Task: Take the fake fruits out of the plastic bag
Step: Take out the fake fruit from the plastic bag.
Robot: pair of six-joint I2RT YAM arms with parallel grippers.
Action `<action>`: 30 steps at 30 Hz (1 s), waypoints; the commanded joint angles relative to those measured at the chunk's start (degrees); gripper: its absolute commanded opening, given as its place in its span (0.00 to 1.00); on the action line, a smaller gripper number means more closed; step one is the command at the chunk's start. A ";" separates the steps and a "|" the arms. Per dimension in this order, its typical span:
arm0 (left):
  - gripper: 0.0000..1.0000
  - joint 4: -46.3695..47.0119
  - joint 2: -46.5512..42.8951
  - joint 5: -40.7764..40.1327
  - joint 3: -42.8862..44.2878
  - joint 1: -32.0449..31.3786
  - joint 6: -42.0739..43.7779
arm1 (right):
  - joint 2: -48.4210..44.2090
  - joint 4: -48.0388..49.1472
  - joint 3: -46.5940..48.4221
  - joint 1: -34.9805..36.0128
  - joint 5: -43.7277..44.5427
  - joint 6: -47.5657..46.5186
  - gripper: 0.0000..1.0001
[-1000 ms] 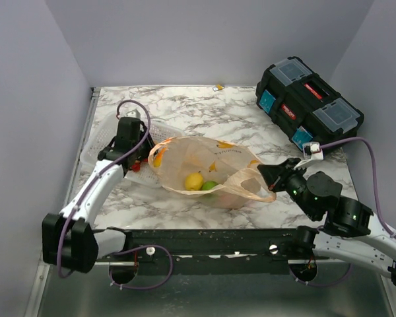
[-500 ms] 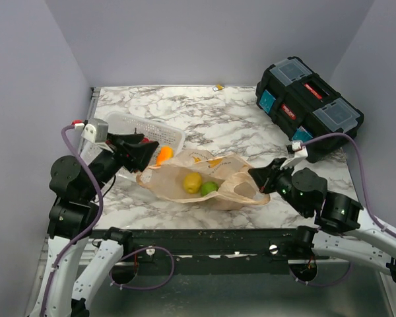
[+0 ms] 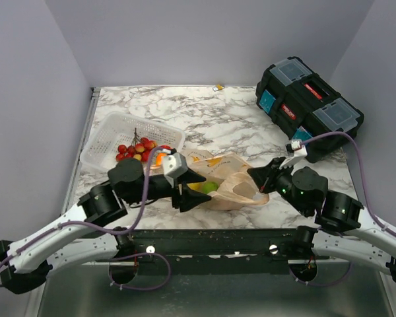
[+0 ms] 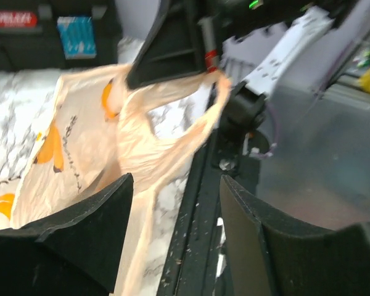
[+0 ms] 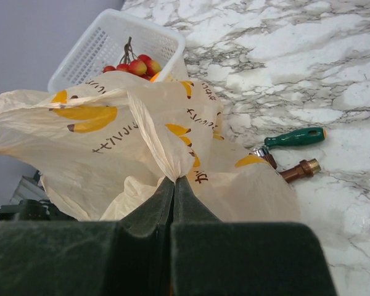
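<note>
While the plastic bag (image 3: 234,179) lies slumped mid-table (image 3: 204,109), its three o'clock handle is pinched in the clenched jaws of the right gripper (image 3: 259,177). At the bag's nine o'clock mouth the left gripper (image 3: 193,196) is held with jaws released, and a strip of film hangs loose between its fingers (image 4: 80,240). A green fruit (image 3: 210,187) is seen inside the mouth, partly masked by that gripper. A white basket (image 3: 109,132) of berries (image 3: 137,148) is set at ten o'clock with an orange fruit (image 3: 160,158) at its near corner, and a black toolbox (image 3: 309,105) at two o'clock. A green-handled tool (image 5: 295,137) and a brass-tipped one (image 5: 301,167) are seen just beside the bag.
</note>
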 commanded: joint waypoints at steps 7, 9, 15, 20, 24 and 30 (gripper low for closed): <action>0.52 2.60 10.91 -24.41 -3.48 -2.80 1.03 | 2.54 -14.42 6.10 0.09 -7.46 4.76 0.06; 0.51 2.29 13.71 -26.16 -3.33 -2.84 0.65 | 4.78 -18.21 8.07 0.08 -9.77 6.75 0.28; 0.51 6.63 18.01 -26.13 -5.83 -2.73 -1.79 | 14.58 -24.09 9.74 0.06 -14.95 13.36 0.86; 0.51 8.57 20.16 -26.66 -7.54 -2.75 -5.56 | 15.46 -10.84 4.48 0.11 -22.05 16.07 1.00; 0.51 9.39 20.41 -27.74 -9.55 -2.73 -9.10 | 13.64 -7.61 5.37 0.06 -25.34 15.83 1.00; 0.50 12.18 16.18 -30.54 -12.78 -2.75 -11.36 | 12.19 -11.60 10.15 0.08 -26.36 14.92 1.00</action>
